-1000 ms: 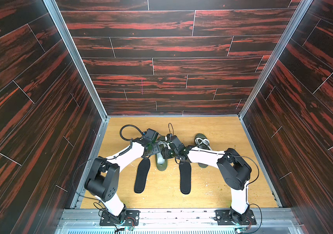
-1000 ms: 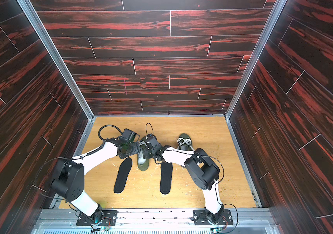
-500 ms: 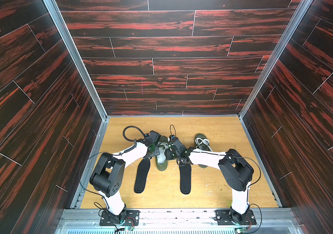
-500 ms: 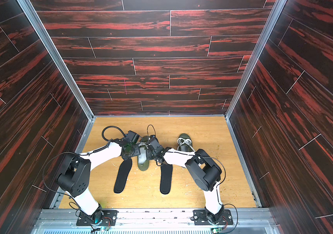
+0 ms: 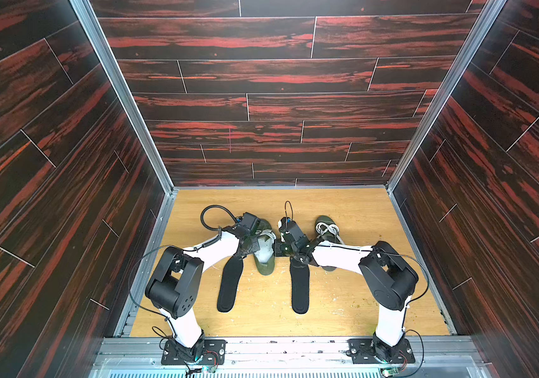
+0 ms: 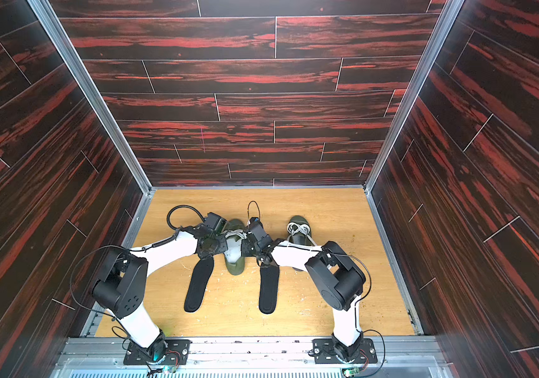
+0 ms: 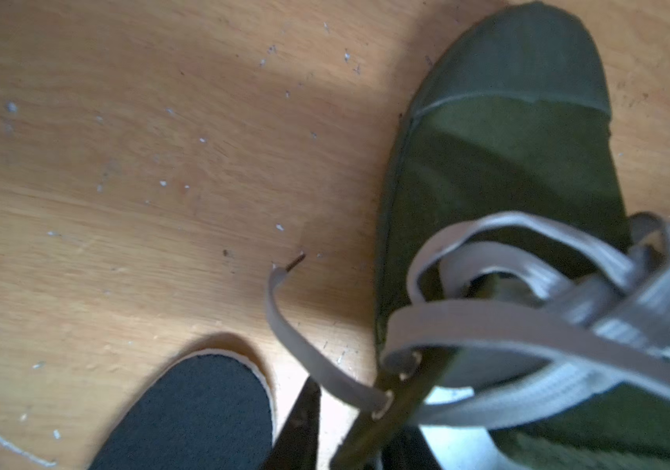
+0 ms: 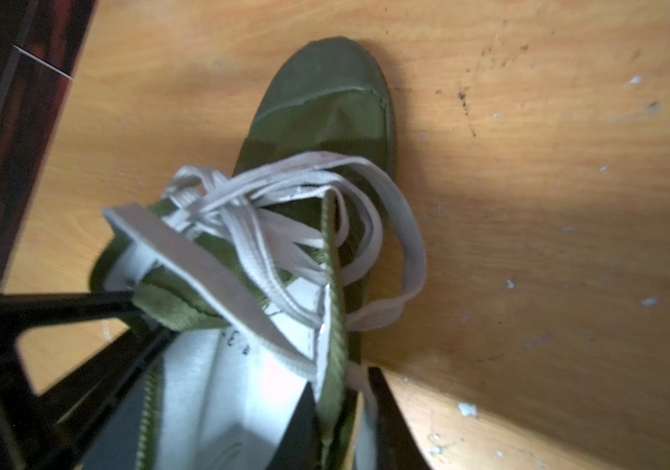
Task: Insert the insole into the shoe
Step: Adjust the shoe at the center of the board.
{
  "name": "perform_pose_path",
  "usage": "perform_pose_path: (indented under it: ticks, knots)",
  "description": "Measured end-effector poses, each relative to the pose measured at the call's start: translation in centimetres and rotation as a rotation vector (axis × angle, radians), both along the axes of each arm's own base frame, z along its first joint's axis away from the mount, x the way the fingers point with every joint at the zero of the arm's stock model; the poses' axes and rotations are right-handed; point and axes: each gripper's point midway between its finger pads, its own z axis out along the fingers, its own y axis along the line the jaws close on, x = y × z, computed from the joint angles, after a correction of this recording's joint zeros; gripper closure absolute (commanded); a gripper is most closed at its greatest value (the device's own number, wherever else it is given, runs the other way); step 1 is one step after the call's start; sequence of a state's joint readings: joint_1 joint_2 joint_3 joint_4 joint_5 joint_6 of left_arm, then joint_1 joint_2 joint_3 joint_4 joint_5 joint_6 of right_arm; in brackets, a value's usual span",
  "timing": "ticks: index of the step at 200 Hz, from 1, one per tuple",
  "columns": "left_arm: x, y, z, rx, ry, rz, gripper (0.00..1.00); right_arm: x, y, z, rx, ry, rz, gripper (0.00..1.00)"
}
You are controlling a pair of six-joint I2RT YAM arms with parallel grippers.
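Note:
A green shoe (image 5: pixel 265 261) with white laces lies mid-floor, toe to the back; it also shows as the shoe (image 6: pixel 234 261). My left gripper (image 5: pixel 255 243) is shut on its left side wall and my right gripper (image 5: pixel 278 248) on its right side wall. In the left wrist view the shoe (image 7: pixel 508 162) has its eyelet edge between the left gripper (image 7: pixel 357 413). In the right wrist view the right gripper (image 8: pixel 341 382) pinches the rim of the shoe (image 8: pixel 325 114), and the white lining shows. One black insole (image 5: pixel 229 288) lies left of the shoe, another insole (image 5: pixel 300 288) right of it.
A second green shoe (image 5: pixel 327 230) stands to the right, partly under my right arm. Loose laces (image 7: pixel 284 317) trail onto the wooden floor (image 5: pixel 360 294). Dark panelled walls (image 5: pixel 261 98) close in the left, right and back sides.
Both grippers have closed from wide open onto the side walls of the middle shoe. The left arm's elbow has shifted slightly; the insoles and the other shoe have not moved.

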State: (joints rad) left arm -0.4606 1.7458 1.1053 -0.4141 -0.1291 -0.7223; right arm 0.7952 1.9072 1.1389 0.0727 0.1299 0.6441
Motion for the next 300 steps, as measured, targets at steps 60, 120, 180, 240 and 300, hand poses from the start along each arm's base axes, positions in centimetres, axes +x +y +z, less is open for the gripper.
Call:
perform_pose_path:
  ticks: [60,120,180,240,300]
  knots:
    - [-0.9,0.4,-0.3,0.104,-0.005,-0.052,0.47,0.0,-0.6,-0.7,0.081,0.052,0.005,0.74]
    - [-1.6,1.3,3.4,0.348,0.006,-0.231,0.24,-0.6,0.0,0.4,0.121,0.072,0.054,0.61]
    - [-2.7,1.3,5.6,0.682,0.03,-0.55,0.14,-1.6,0.2,3.3,0.166,0.069,0.098,0.49]
    - [0.2,-0.7,5.0,0.749,0.001,-0.692,0.14,-2.4,-0.4,4.0,0.173,0.07,0.104,0.46]
    - [3.8,-1.9,1.9,0.749,-0.006,-0.754,0.22,-3.4,-1.4,3.3,0.15,0.096,0.096,0.45]
